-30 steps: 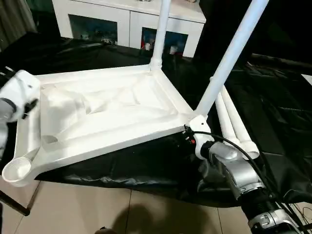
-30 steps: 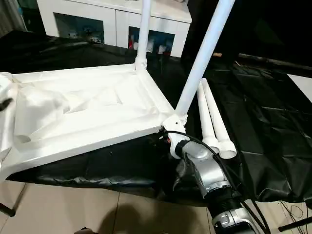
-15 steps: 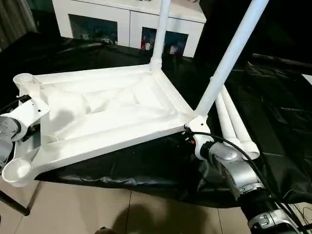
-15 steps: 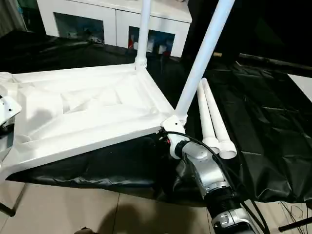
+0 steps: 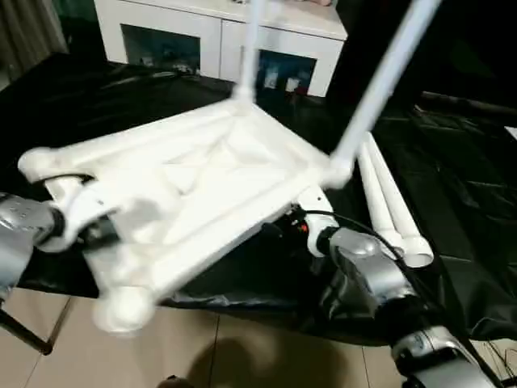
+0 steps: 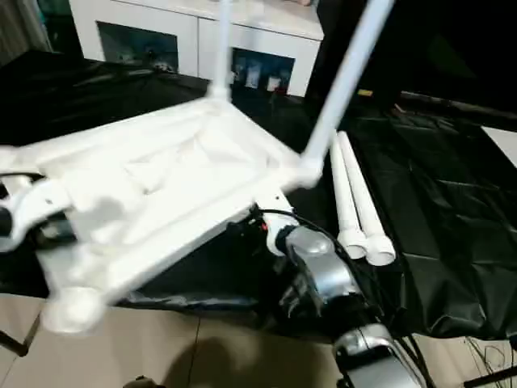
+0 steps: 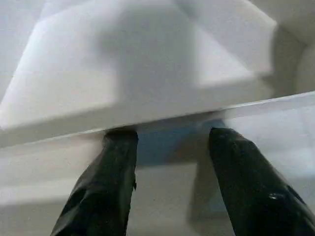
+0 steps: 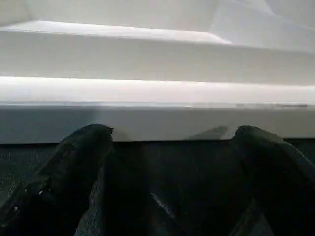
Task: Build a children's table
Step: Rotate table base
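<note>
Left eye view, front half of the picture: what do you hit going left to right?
Left forearm → near-left corner socket of the upturned tabletop → right forearm → ends of the two loose legs lying on the black-sheeted work table.
</note>
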